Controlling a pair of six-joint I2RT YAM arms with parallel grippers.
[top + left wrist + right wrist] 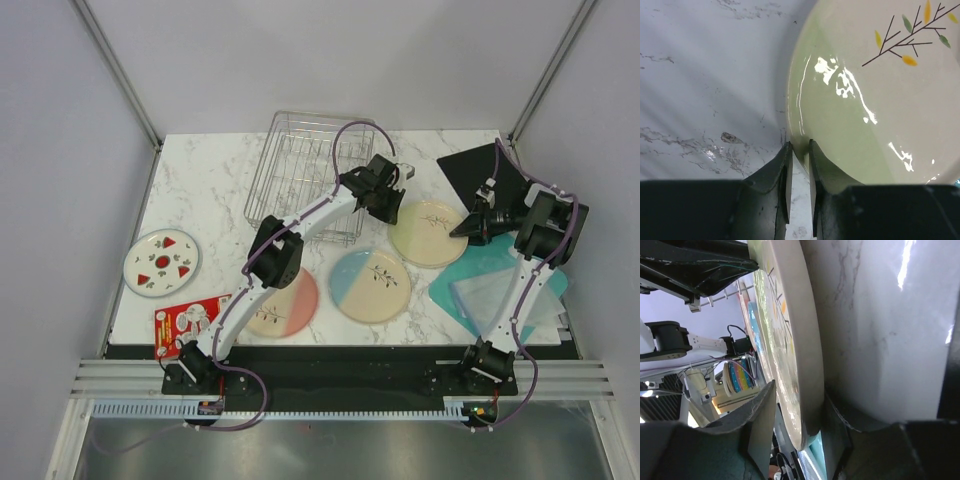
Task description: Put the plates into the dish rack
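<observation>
The green-and-cream plate [432,238] lies on the marble table to the right of the dish rack [305,165]. My left gripper [392,198] is at its left rim; in the left wrist view the gripper [800,145] is shut on the edge of the green plate [880,110]. My right gripper [468,228] is at the plate's right rim. In the right wrist view this gripper [800,390] stands open around the plate [795,330], with a gap at the upper finger. On the table lie the blue plate [370,285], the pink plate [290,305] and the white fruit plate [162,263].
A black board [480,170] lies at the back right. A teal mat [500,290] with clear sheets lies at the right, under my right arm. A red-and-white packet [190,322] rests near the front left edge. My left arm crosses over the pink plate and the rack's front corner.
</observation>
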